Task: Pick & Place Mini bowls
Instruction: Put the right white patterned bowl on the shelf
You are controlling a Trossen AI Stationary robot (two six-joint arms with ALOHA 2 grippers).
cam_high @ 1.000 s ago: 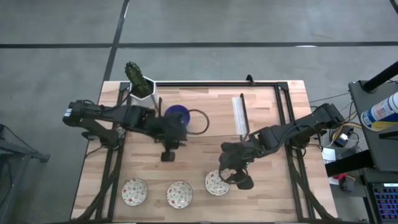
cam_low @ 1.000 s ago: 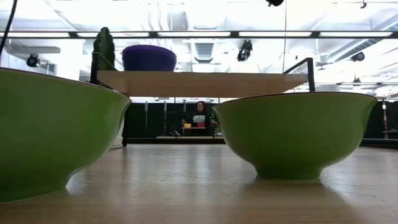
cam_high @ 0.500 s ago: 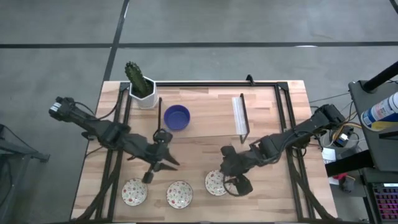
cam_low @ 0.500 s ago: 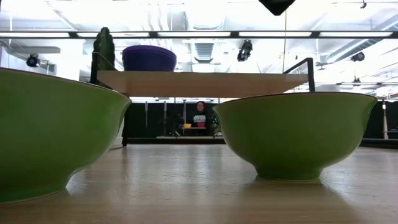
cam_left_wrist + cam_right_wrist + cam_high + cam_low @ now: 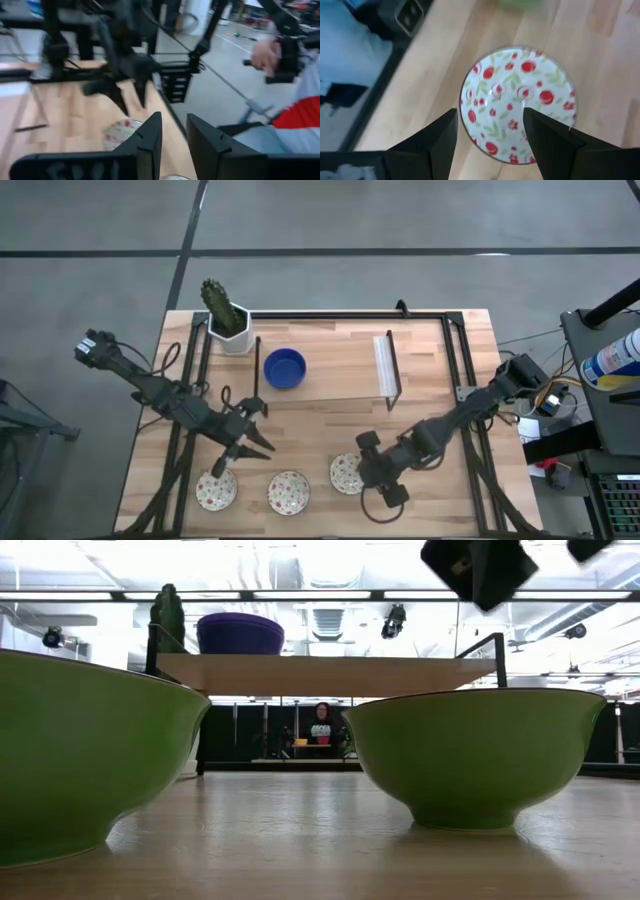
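Bowls looked rigid, glazed, probably slick and chippable, best pinched at the rim. Right gripper [image 5: 490,145] hung half-open above a speckled bowl [image 5: 519,102]; left gripper [image 5: 232,458], narrowly parted, hovered near another [image 5: 216,487].

table [image 5: 340,395]: light wood, black frame | far side: cactus pot [image 5: 228,330], blue bowl [image 5: 285,369] | near edge: row of three speckled bowls [image 5: 216,488] [image 5: 288,492] [image 5: 347,473]
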